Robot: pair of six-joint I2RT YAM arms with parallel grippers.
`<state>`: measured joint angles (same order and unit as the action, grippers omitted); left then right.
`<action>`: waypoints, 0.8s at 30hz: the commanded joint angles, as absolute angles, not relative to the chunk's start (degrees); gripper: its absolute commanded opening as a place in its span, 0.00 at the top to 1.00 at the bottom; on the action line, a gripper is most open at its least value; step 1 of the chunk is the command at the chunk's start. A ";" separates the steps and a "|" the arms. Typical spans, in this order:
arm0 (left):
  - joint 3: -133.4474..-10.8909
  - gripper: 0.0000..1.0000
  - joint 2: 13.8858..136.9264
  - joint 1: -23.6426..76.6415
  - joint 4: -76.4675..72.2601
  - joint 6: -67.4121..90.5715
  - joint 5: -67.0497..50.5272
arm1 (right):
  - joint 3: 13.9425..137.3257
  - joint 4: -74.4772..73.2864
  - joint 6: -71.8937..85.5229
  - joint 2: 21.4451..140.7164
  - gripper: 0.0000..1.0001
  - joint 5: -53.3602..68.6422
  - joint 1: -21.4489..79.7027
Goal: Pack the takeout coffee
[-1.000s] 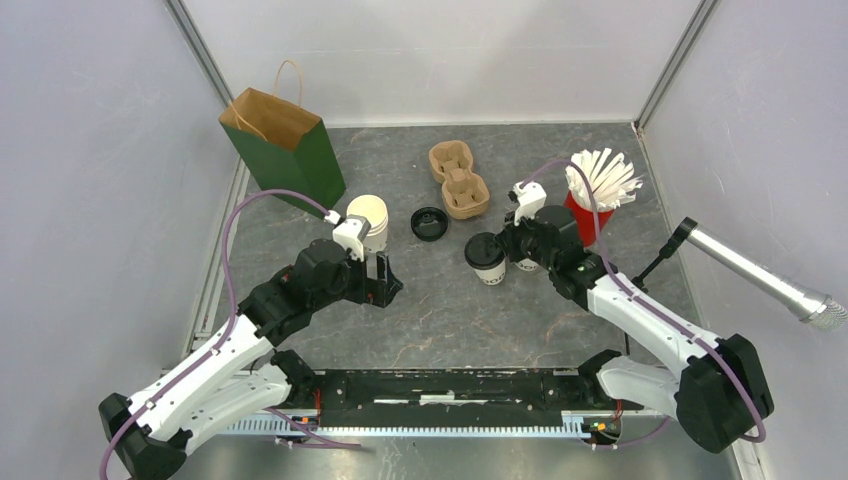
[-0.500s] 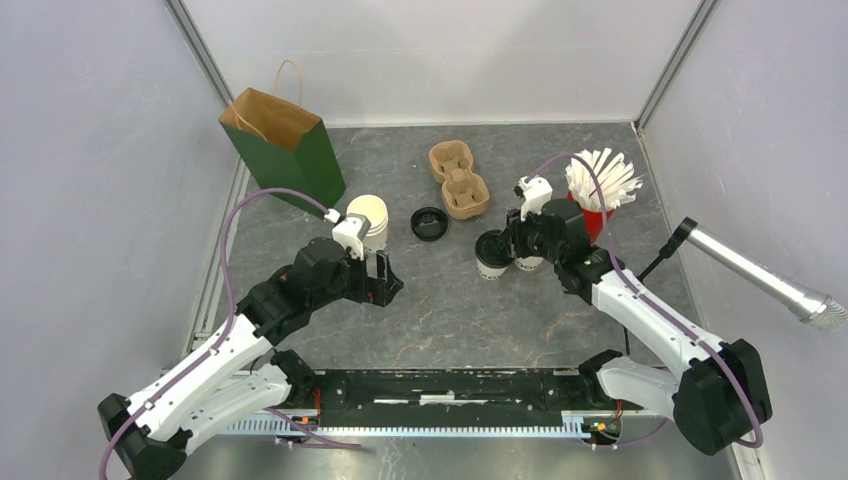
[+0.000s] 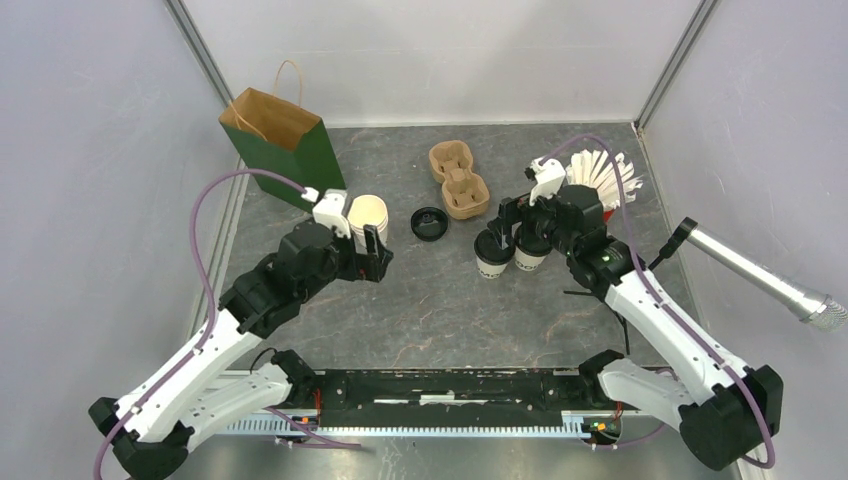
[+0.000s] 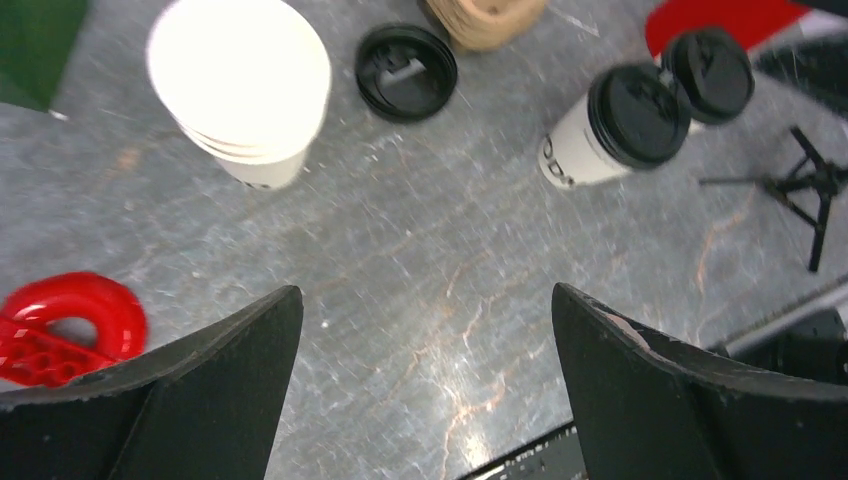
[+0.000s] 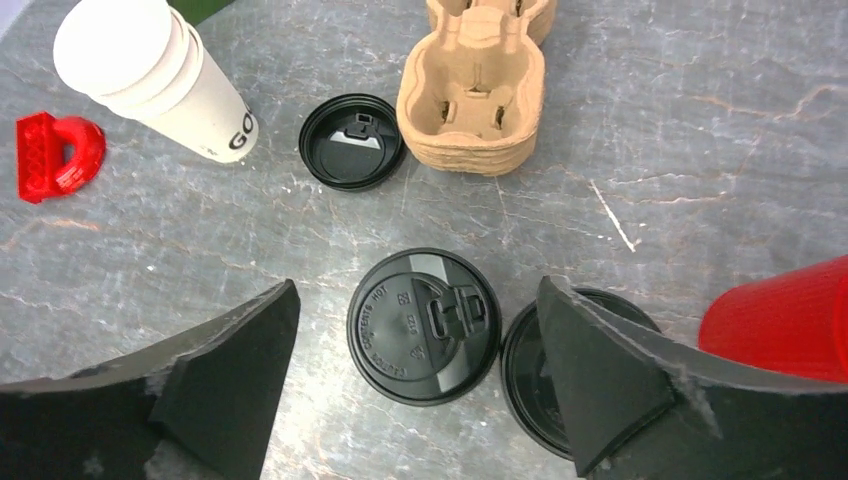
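The only clear print is "GO" in dark letters on the lowest cup of the stack, seen by the right wrist camera. The same view shows raised lettering on the lid of the coffee, too small to read with certainty. The left wrist camera shows dark letters low on that cup's white side, cut off and unreadable. The coffee stands upright on the table, on the near side of the carrier and just beside a second cup with a black lid. The right gripper is spread wide above the coffee, with a finger on either side of the lid and neither touching it. The left gripper is also spread, with only bare table between its fingers, near the stack. Both wrist views show a red plastic piece that the top view hides under the left arm. Only the top view shows the whole green bag. A loose lid lies between the stack and the carrier.
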<state>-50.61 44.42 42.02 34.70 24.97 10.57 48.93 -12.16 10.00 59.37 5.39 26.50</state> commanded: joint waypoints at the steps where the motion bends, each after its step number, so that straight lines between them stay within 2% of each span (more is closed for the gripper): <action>1: -59.14 0.00 46.06 40.93 36.38 20.06 21.93 | 52.88 -15.03 10.77 55.94 0.02 4.07 27.04; 5: -66.38 0.00 49.04 39.70 37.64 20.09 25.92 | 52.97 -16.75 10.18 52.70 0.02 2.64 27.33; 11: -75.29 0.00 55.01 27.96 40.68 23.29 23.52 | 47.65 -10.61 8.59 49.45 0.02 3.36 27.33; 20: -78.92 0.00 62.90 19.01 31.61 23.58 27.33 | 47.81 2.17 8.82 55.44 0.02 3.10 27.25; 24: -77.00 0.06 64.56 15.82 25.15 32.46 29.84 | 48.89 3.78 9.35 57.77 0.02 -1.42 27.25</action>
